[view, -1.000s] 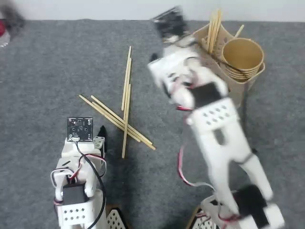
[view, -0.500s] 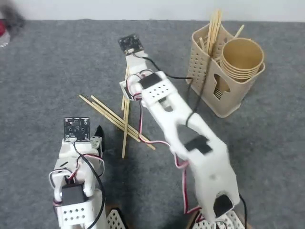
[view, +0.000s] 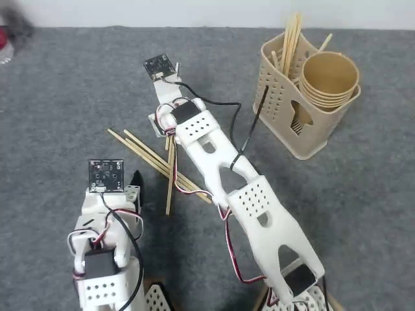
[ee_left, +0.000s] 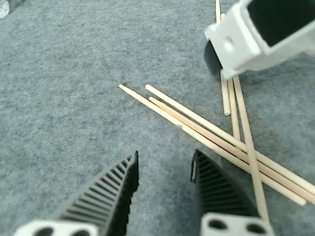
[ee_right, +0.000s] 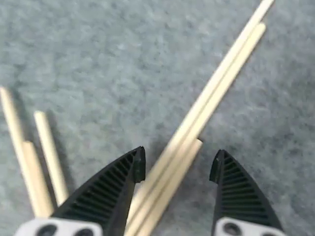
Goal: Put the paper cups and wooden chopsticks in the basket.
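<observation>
High view
- basket [view: 283,116]: stands at the far right of the grey mat [view: 65,97].
- cups [view: 331,76]: nested in one stack, inside the basket's right part.
- stowed sticks [view: 292,35]: upright in the basket, just beside the cups.
- loose sticks [view: 146,155]: a crossed heap on the mat, well apart from the basket.
- right arm [view: 214,155]: reaches across the heap, with its wrist above the steeper sticks.
- left arm [view: 107,214]: at the near edge, just beside the heap.

Left wrist view
- left gripper [ee_left: 165,160]: jaws partly apart with nothing between them, above bare mat.
- loose sticks [ee_left: 206,132]: slanting ones lie near the jaw tips and cross under a steeper one; the right arm's white housing hangs over the far ends.

Right wrist view
- right gripper [ee_right: 179,155]: jaws wide apart, low over the mat and straddling the sticks, not closed on them.
- loose sticks [ee_right: 216,96]: three run side by side between the jaws; three more ends lie off to one side.
</observation>
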